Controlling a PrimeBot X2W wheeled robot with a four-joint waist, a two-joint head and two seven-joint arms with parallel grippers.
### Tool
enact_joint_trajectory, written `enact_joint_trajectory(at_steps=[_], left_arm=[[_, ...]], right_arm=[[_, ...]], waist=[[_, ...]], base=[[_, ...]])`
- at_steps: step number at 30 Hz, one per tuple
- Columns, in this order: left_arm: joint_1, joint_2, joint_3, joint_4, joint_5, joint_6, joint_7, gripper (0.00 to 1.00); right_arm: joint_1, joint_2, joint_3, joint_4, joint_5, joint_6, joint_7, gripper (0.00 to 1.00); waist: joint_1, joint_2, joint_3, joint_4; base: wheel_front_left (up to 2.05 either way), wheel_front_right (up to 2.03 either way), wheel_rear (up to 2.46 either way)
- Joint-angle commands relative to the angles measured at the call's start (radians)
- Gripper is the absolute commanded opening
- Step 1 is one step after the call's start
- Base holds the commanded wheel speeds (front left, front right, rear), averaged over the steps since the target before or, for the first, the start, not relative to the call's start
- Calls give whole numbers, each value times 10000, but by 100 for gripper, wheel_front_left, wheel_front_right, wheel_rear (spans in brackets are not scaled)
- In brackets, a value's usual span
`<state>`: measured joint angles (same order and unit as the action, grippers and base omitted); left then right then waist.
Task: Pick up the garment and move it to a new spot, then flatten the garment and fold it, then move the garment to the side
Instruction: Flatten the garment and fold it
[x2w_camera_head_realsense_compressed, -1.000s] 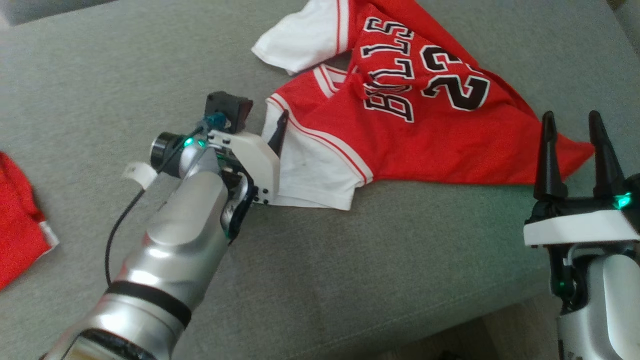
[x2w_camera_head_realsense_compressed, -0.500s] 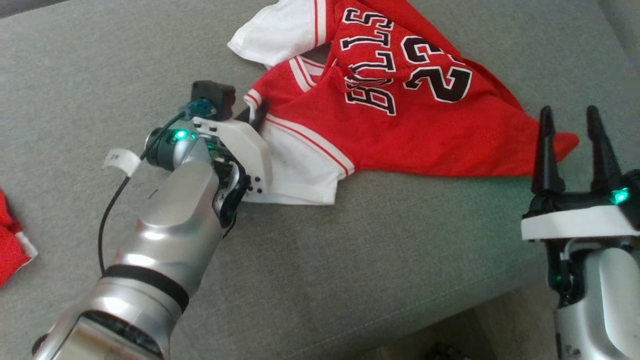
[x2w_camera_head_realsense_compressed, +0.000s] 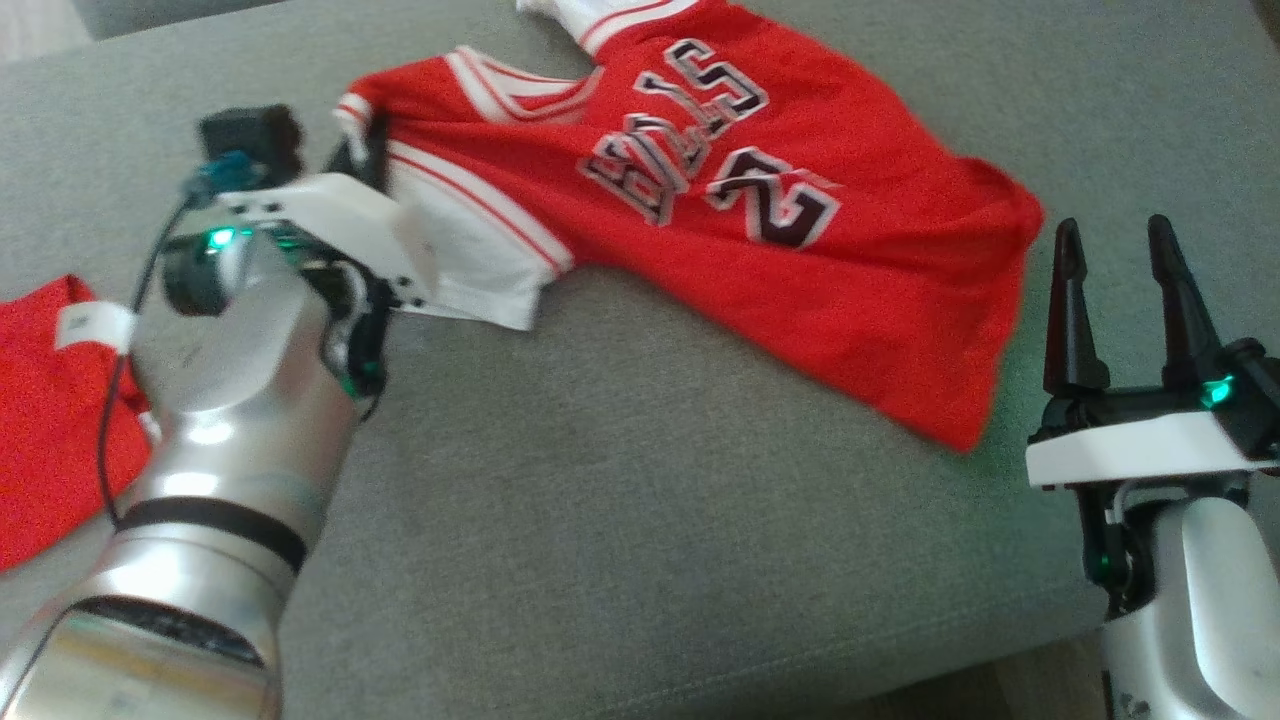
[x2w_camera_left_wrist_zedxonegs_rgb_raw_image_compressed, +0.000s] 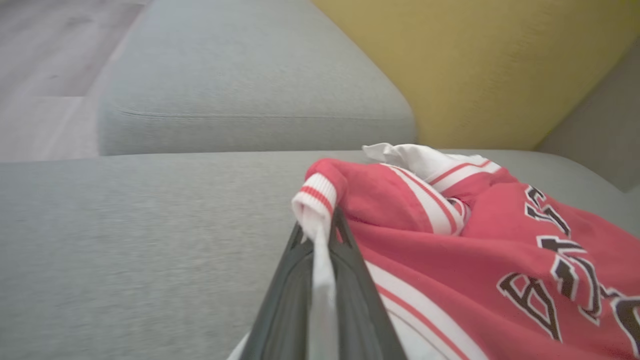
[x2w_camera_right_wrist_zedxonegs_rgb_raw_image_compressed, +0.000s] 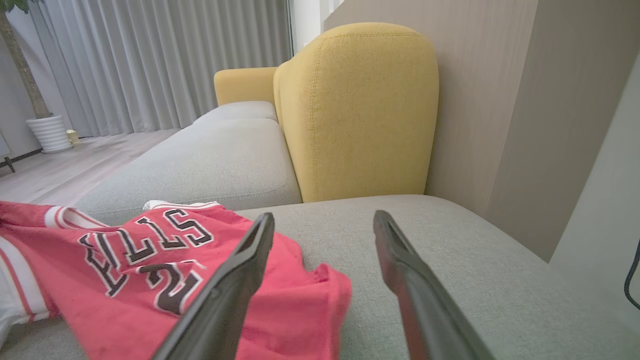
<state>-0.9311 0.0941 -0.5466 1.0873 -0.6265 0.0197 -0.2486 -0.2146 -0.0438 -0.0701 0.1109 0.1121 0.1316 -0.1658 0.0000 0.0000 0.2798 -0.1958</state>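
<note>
A red jersey (x2w_camera_head_realsense_compressed: 760, 250) with white trim and black lettering lies spread across the grey sofa seat (x2w_camera_head_realsense_compressed: 640, 520). My left gripper (x2w_camera_head_realsense_compressed: 362, 158) is shut on its white-and-red sleeve edge at the garment's left end. The left wrist view has the white trim (x2w_camera_left_wrist_zedxonegs_rgb_raw_image_compressed: 316, 210) pinched between the two dark fingers, with the red body (x2w_camera_left_wrist_zedxonegs_rgb_raw_image_compressed: 500, 260) trailing to the right. At the lower right my right gripper (x2w_camera_head_realsense_compressed: 1115, 255) stands open, just right of the jersey's lower corner and apart from it. In the right wrist view the jersey (x2w_camera_right_wrist_zedxonegs_rgb_raw_image_compressed: 165, 260) reaches behind the left finger into the gap between the open fingers (x2w_camera_right_wrist_zedxonegs_rgb_raw_image_compressed: 240, 280).
A second red garment (x2w_camera_head_realsense_compressed: 50, 400) lies at the left edge of the seat. A yellow backrest (x2w_camera_right_wrist_zedxonegs_rgb_raw_image_compressed: 355, 110) rises behind the cushions, beside a pale wall (x2w_camera_right_wrist_zedxonegs_rgb_raw_image_compressed: 525, 100). The seat's front edge (x2w_camera_head_realsense_compressed: 900, 690) runs along the bottom right, with floor below.
My left gripper has pulled the sleeve up and to the left, dragging the jersey out flatter and longer. The head camera has shifted as well. The right gripper has stayed open.
</note>
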Motion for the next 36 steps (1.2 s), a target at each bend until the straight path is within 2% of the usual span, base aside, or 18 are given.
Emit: enact_joint_trajectory(at_steps=[1, 5, 6, 7, 8, 12, 16, 21, 22, 30, 36], left_arm=[[-277, 483, 465, -334, -47, 145, -125, 0], [131, 604, 619, -482, 97, 76, -128, 0], [224, 598, 618, -496, 145, 44, -129, 15], [309, 595, 626, -498, 180, 13, -129, 80], [381, 588, 649, -503, 197, -23, -129, 100], [608, 744, 1037, -1151, 336, 12, -130, 100], [1215, 982, 1656, -2550, 698, 105, -130, 100], [2764, 1027, 2411, -4467, 1165, 122, -131, 100], [2764, 1027, 2411, -4467, 1165, 122, -131, 100], [5826, 433, 3289, -6930, 1690, 223, -131, 100], [6488, 131, 3511, -7418, 1977, 144, -131, 100]], right_arm=[[-49, -64, 198, -264, -74, -9, 48, 100], [24, -64, 354, -143, -95, -9, 107, 100], [37, -64, 388, -118, -92, -9, 109, 100], [46, -64, 416, -96, -81, -9, 109, 100], [55, -64, 431, -77, -69, -9, 107, 100], [120, -64, 428, 4, -11, -9, 125, 100], [308, -64, 518, 124, 56, -9, 149, 100], [711, -64, 595, 278, 206, -9, 113, 100], [711, -64, 595, 278, 206, -9, 113, 100], [1299, -64, 617, 379, 285, -9, 183, 100], [1531, -64, 528, 314, 334, -9, 504, 100]], waist=[[0, 0, -84, 162], [0, 0, -156, 309], [0, 0, -176, 342], [0, 0, -193, 366], [0, 0, -215, 394], [0, 0, -312, 523], [0, 0, -475, 755], [0, 0, -868, 1152], [0, 0, -868, 1152], [0, 0, -1400, 1555], [0, 0, -1439, 1508]], base=[[0, 0, 0], [0, 0, 0], [0, 0, 0], [0, 0, 0], [0, 0, 0], [0, 0, 0], [0, 0, 0], [0, 0, 0], [0, 0, 0], [0, 0, 0], [0, 0, 0]])
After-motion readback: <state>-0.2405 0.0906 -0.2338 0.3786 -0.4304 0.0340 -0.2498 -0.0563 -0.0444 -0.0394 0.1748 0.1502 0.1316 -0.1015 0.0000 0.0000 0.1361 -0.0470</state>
